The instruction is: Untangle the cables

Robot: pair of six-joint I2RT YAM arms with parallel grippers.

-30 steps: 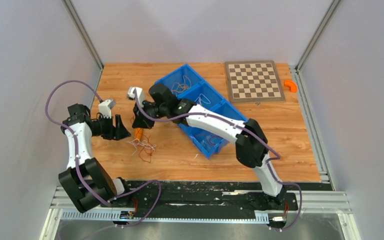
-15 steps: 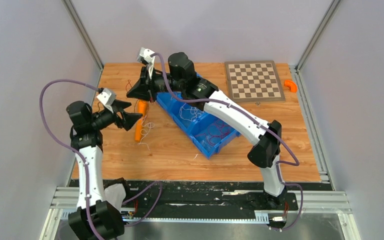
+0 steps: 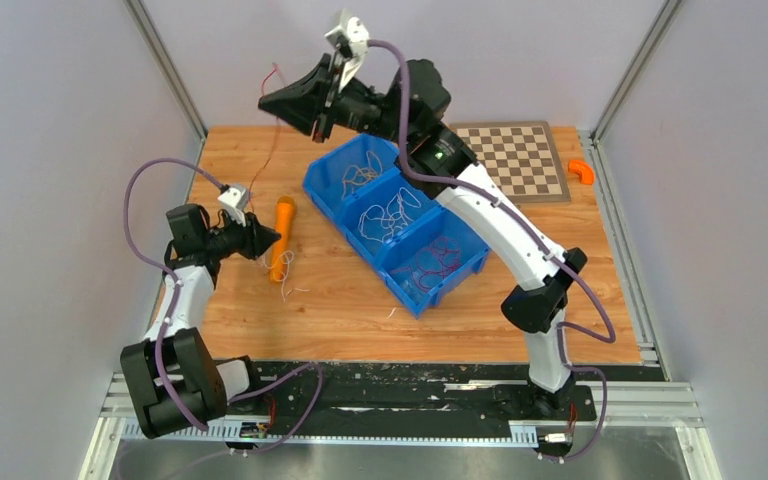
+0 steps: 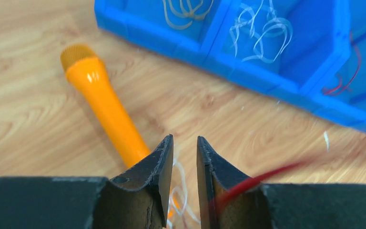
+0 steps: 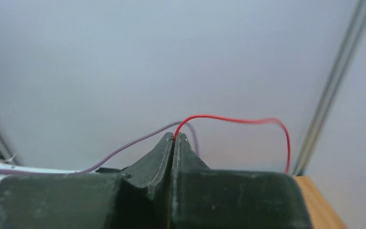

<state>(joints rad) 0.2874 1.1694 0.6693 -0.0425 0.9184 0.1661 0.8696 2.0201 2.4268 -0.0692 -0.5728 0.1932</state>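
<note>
Right gripper point(image 3: 268, 100) sits high at top centre, fingers pressed together on a red cable point(image 5: 238, 120); I judge that's to draw it out of the cables point(image 3: 286, 272) on the table point(image 3: 360, 320), left of centre. Left gripper point(image 4: 185, 143) is low beside them, fingers narrowly apart, pinching nothing.

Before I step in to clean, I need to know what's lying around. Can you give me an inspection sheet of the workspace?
Surface: wooden table.
Job's things: red wire hangs from the right gripper; white wires loose on the table; other wires in the blue bin.
Clutter: orange microphone, chessboard, orange piece at the far right.
Grippers: right gripper shut on the red wire, high above the table; left gripper slightly open, low beside the microphone.
Cables: purple cables along both arms.
Surroundings: grey walls, metal rails.
</note>
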